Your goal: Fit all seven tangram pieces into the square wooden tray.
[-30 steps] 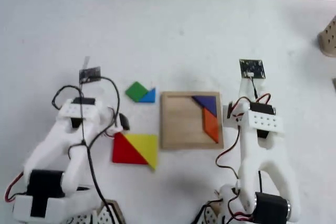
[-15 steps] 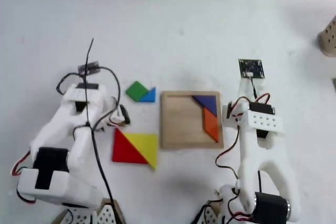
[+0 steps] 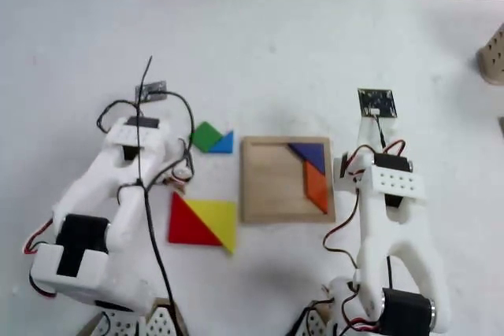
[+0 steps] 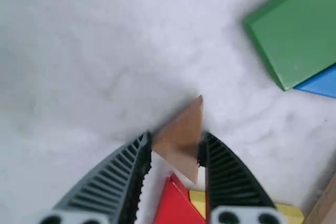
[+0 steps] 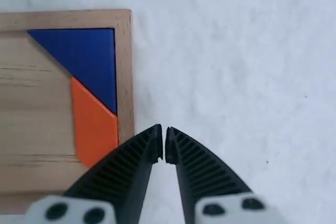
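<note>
The left claw [image 4: 176, 140] is clenched on a small tan wooden triangle [image 4: 184, 127], pinched by its flat faces so one corner pokes out past the fingertips, clear above the white table [image 3: 315, 53]. In the high view this claw sits left of centre, and the square wooden tray [image 3: 272, 194] lies straight to its right. The coming move turns on that rightward line. The tray's bare floor is its left and lower part, the side nearer the left claw, while a dark blue triangle [image 3: 312, 153] and an orange parallelogram [image 3: 316, 185] already fill the right edge. Four pieces still lie on the table between claw and tray: a green square [image 3: 205, 136] touching a small light blue triangle [image 3: 224, 144] above the line, and a large red triangle [image 3: 187, 223] joined to a large yellow triangle [image 3: 217, 217] below it. The held triangle would probably have to pass over or between these. The left arm reaches up the frame from the lower left corner, its wrist bent down toward the table. The right arm stands along the tray's right side, its right claw [image 5: 163, 142] clamped together on nothing, just outside the tray's rim beside the orange piece.
</note>
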Controlling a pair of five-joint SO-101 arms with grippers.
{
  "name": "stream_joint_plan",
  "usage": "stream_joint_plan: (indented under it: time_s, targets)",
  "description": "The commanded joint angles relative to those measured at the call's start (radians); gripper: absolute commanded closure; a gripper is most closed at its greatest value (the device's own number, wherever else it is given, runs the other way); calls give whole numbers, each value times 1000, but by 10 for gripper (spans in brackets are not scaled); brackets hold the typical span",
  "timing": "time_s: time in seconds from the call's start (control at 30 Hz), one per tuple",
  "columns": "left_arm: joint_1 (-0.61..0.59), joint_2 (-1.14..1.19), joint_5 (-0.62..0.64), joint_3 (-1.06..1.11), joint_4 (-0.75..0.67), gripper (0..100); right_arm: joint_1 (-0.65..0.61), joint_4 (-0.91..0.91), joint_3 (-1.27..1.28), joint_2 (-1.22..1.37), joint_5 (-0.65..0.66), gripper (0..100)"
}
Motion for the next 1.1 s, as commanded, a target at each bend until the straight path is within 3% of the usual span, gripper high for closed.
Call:
stream_joint_plan:
  time_s: [0.0, 0.23, 0.6, 0.87, 1.07]
  targets:
    - [-2, 10, -12, -18, -9, 886, -8, -16, -6, -38, 9, 974]
    - [-2, 2, -14, -18, -8, 898, -8, -16, -6, -38, 9, 974]
    - [51, -237, -14, 9, 14, 897, -8, -16, -6, -38, 9, 974]
    - [260, -346, -14, 5, -6, 895, -2, -16, -9, -38, 9, 974]
    - [435, -323, -9, -9, -150, 895, -1, -16, -9, -38, 9, 974]
